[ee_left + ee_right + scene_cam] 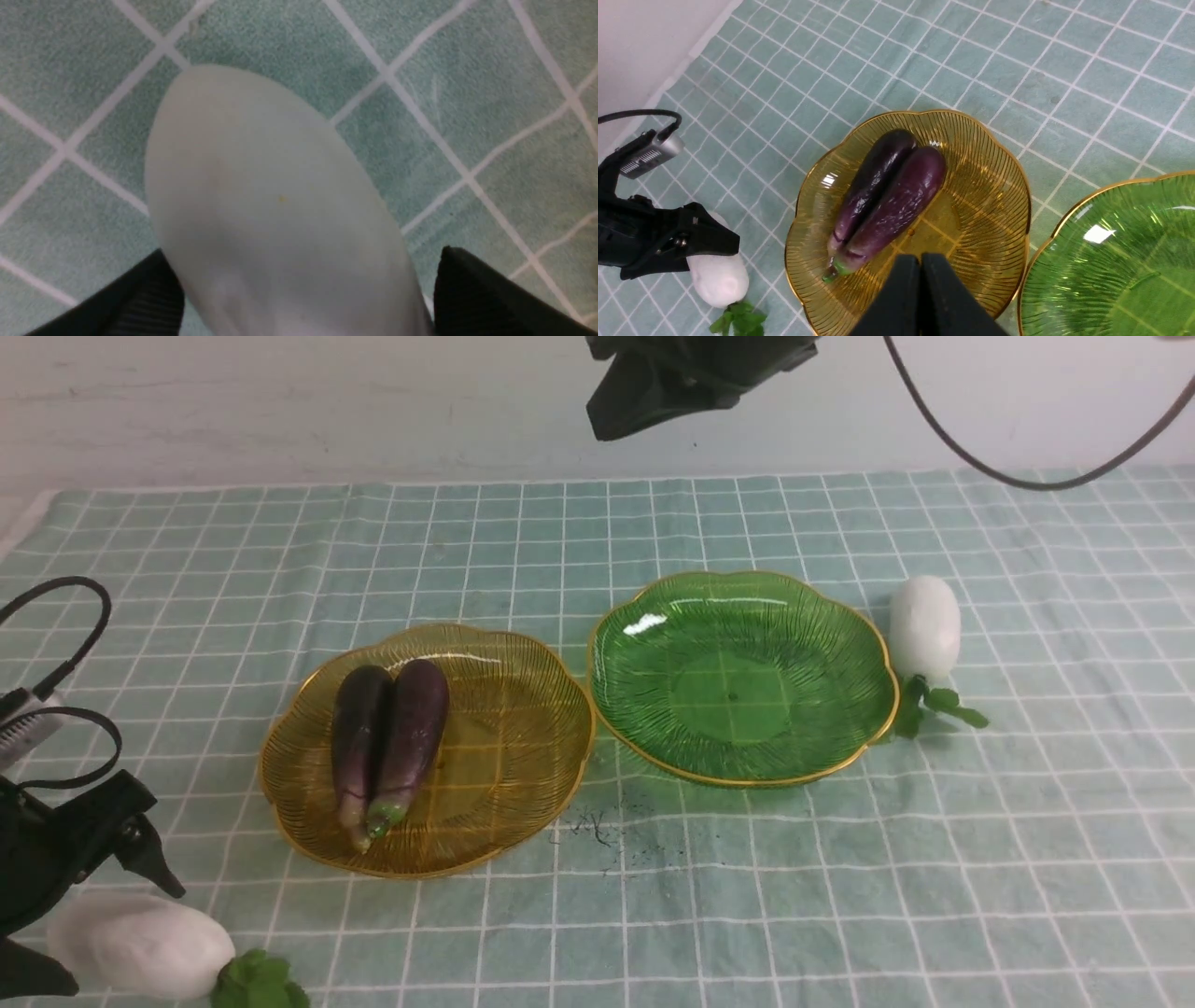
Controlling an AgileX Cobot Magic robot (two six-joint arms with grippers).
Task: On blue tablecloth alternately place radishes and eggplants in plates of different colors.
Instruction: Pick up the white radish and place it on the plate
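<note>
On blue tablecloth, near radish lengthwise left-right, leaves rightward, inside spread left hand; right hand pressed together.

eggplants: side-by-side in amber plate | radishes: on blue tablecloth, one beside green plate

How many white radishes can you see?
2. The near radish lies on the tablecloth at front left, between the jaws of the open left pincer. The far radish lies on the tablecloth beside the green plate's right rim. None seems hidden.
</note>
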